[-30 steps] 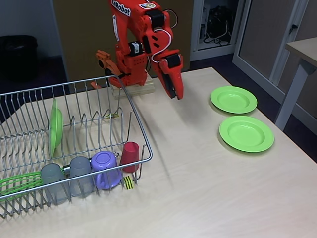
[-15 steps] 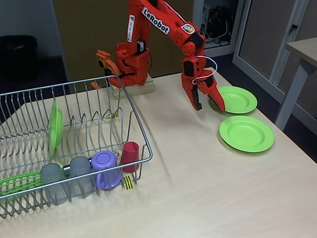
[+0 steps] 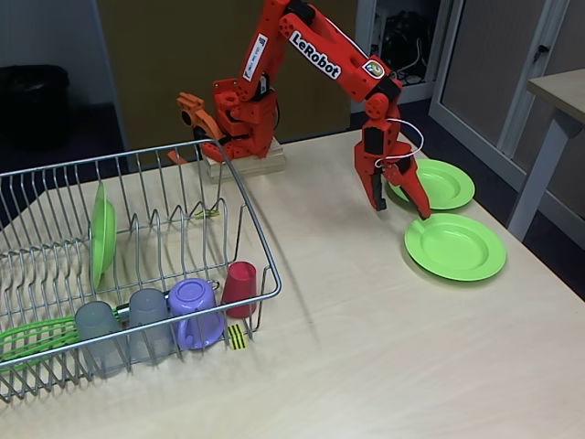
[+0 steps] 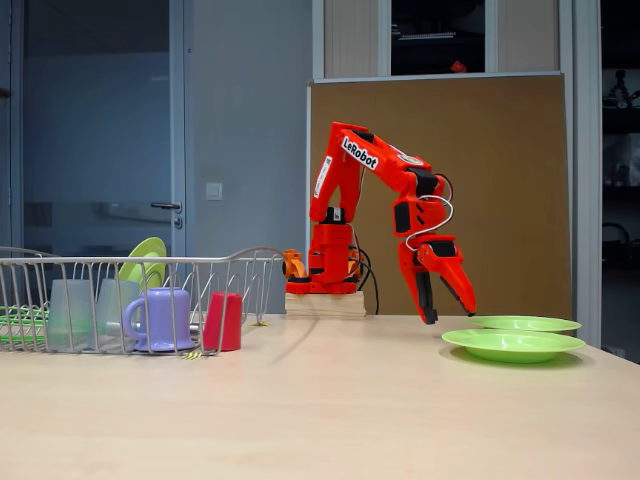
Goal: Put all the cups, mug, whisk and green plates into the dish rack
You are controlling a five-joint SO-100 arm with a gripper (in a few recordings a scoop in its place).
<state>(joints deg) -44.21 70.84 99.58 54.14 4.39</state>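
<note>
Now the pincer (image 3: 402,207) hangs spread open and empty over the near green plate (image 3: 455,246) on the worktop's (image 3: 366,347) right, the dish rack (image 3: 137,274) far left. A finger could slip off the thin rim, skidding it into the far green plate (image 3: 439,183).

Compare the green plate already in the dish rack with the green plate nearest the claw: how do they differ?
The plate in the rack stands on edge between the prongs of the dish rack; the near plate on the table lies flat. The racked one sits far from the open claw, which hangs just above the table plate's edge. Both are round and lime green.
</note>
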